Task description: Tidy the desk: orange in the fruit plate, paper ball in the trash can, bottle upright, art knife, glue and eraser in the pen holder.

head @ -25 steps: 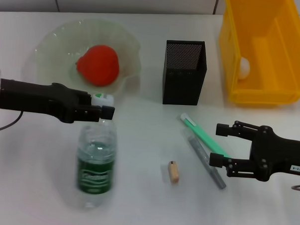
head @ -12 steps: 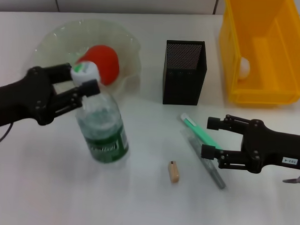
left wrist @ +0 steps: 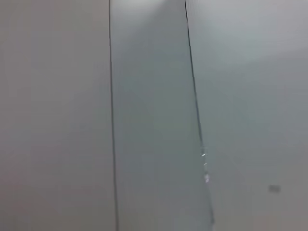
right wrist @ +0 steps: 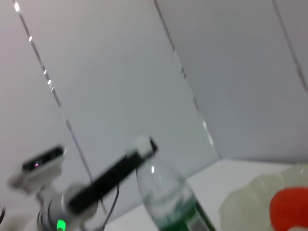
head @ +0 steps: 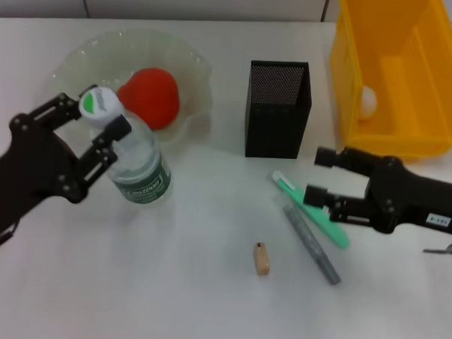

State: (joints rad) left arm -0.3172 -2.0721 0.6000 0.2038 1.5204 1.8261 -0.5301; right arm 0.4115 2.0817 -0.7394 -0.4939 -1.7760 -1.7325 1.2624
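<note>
My left gripper [head: 93, 130] is pinching the bottle [head: 132, 165] beside the plate [head: 192, 78]. My right gripper [head: 319, 176] is hovering, spread, over the green knife [head: 314, 211], with the holder [head: 277, 108] just behind.

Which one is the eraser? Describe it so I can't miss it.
Start at the black mesh pen holder mid-desk and come toward the robot, past the green and grey sticks. The eraser lies alone beside them: a tiny tan block, far shorter than either stick.
</note>
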